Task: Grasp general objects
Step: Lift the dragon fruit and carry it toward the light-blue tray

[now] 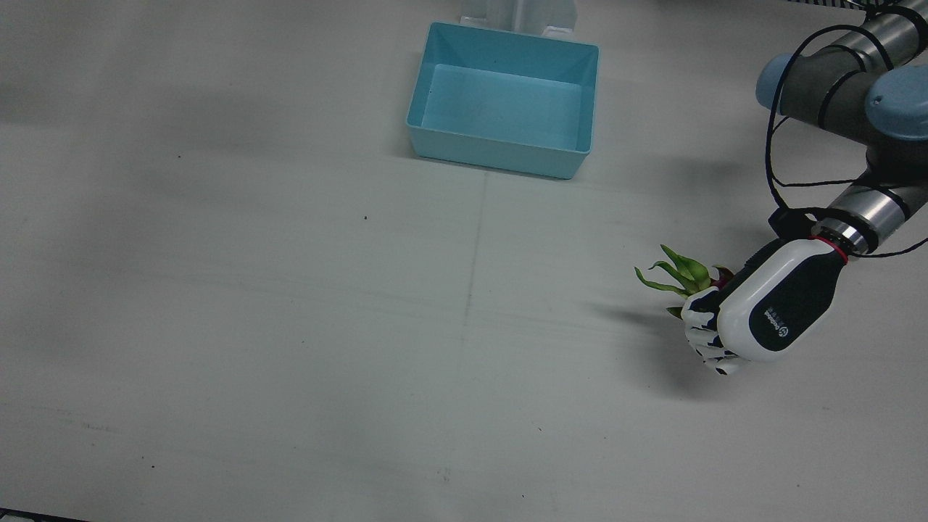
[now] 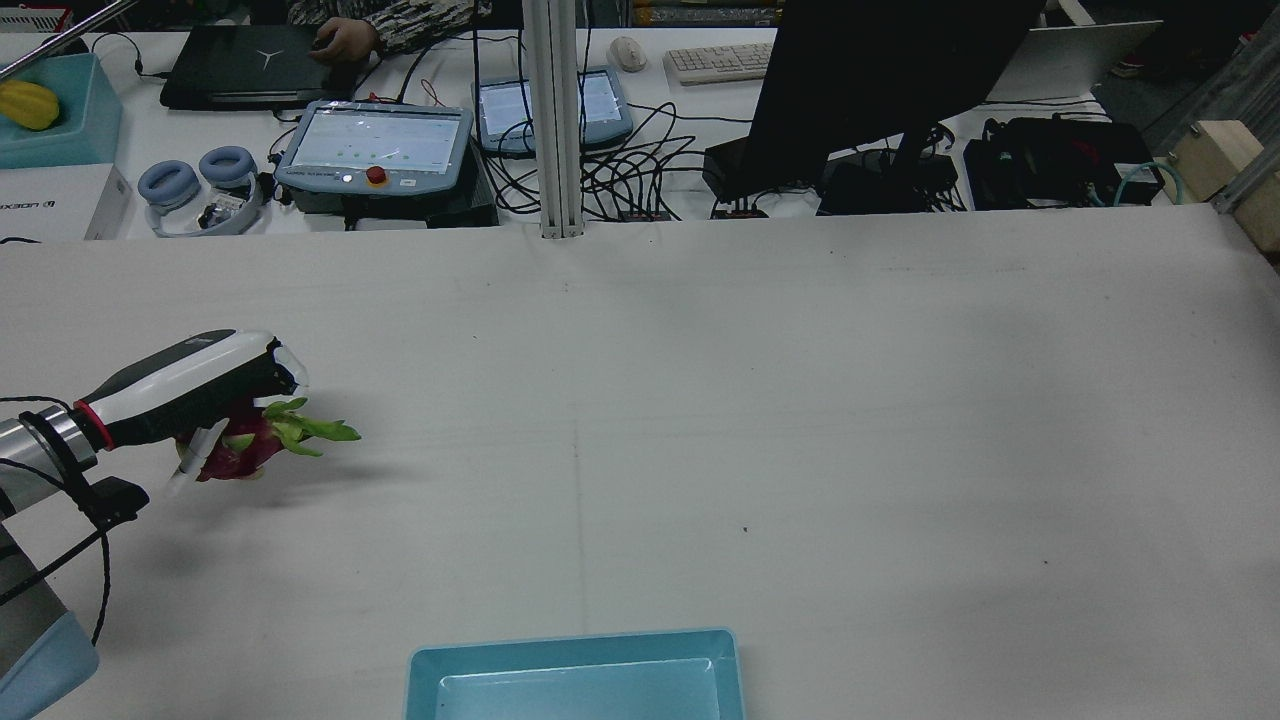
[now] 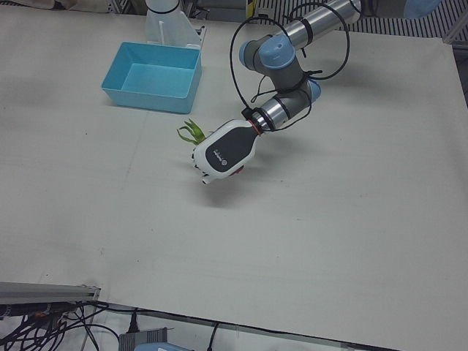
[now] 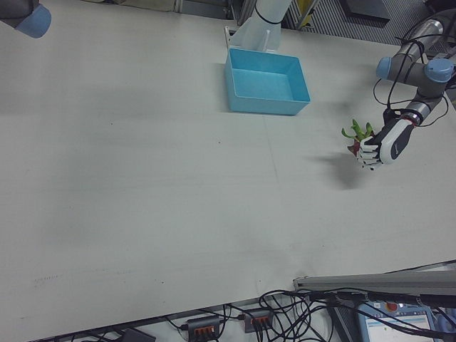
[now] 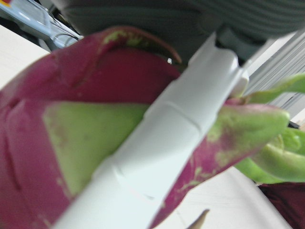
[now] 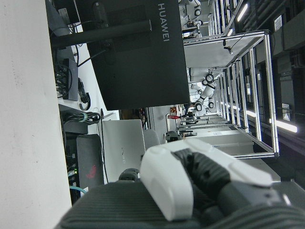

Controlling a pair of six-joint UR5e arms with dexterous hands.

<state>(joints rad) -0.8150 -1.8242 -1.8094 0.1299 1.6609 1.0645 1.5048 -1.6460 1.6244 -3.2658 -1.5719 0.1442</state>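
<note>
Left hand: we see the left hand [image 1: 754,312] at the right edge of the front view, lower middle, its fingers [image 1: 702,335] wrapped around a dragon fruit [image 2: 240,450]; it is grasping the fruit, not resting beside it.

Dragon fruit: in the rear view it sits at the far left, under the palm, magenta body half hidden and green leafy tips [image 2: 318,430] poking out toward the centre of the frame; a shadow lies on the table [image 1: 290,290] just below and beside it, so we judge it lifted clear, though we cannot tell for certain.

Close view: the left hand view fills with red skin and a green scale [image 5: 90,138], one white finger [image 5: 171,152] lying diagonally across them, pressed to the surface.

Handling: we judge the fruit fairly heavy for its size, firm, with smooth waxy skin that may slip; the scales and tips are soft and would bend or tear, so the hold belongs around the thick middle of the body, as it is now.

Bin: the blue bin [image 1: 500,156] stands at the top centre of the front view, well apart from the fruit; nothing shows inside it.

Right hand: it shows only in its own view, lower centre [image 6: 205,181], near nothing on the table; whether it is loose or clenched we cannot tell.
</note>
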